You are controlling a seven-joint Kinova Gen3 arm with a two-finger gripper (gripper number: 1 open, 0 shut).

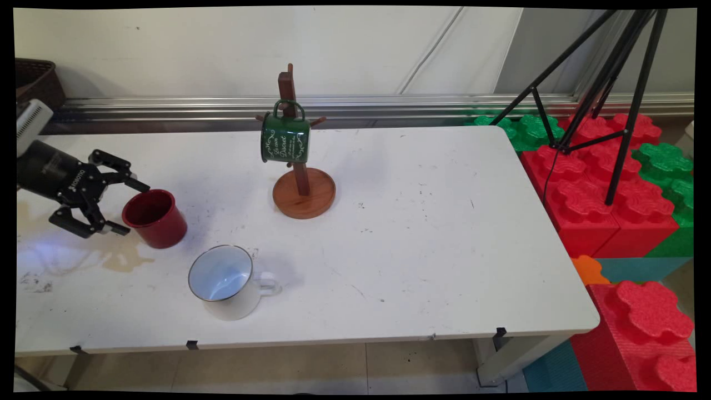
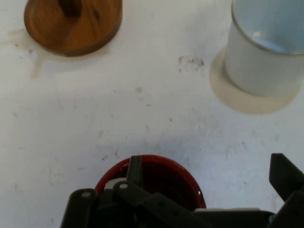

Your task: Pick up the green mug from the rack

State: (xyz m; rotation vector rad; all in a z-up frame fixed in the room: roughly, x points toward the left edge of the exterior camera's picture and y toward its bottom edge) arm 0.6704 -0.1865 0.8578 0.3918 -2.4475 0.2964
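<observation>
My black gripper [image 1: 129, 208] hangs low over the white table's [image 1: 422, 250] left side, open, its two fingers spread around the left rim of an upright red mug [image 1: 156, 218]. In the hand view the red mug [image 2: 153, 182] sits just below the gripper [image 2: 209, 176], close to the left finger [image 2: 135, 170]; the right finger [image 2: 285, 175] stands well clear of it. Nothing is held. A white enamel mug [image 1: 225, 280] [image 2: 266, 52] stands upright nearer the front edge. A green mug [image 1: 285, 139] hangs on a wooden mug tree [image 1: 304, 193] whose round base [image 2: 73, 26] shows in the hand view.
My gripper's brownish shadow falls on the table in front of the red mug. A dark basket [image 1: 34, 80] sits at the back left. Beyond the table's right edge, red and green foam blocks [image 1: 605, 183] surround a black tripod [image 1: 605, 83].
</observation>
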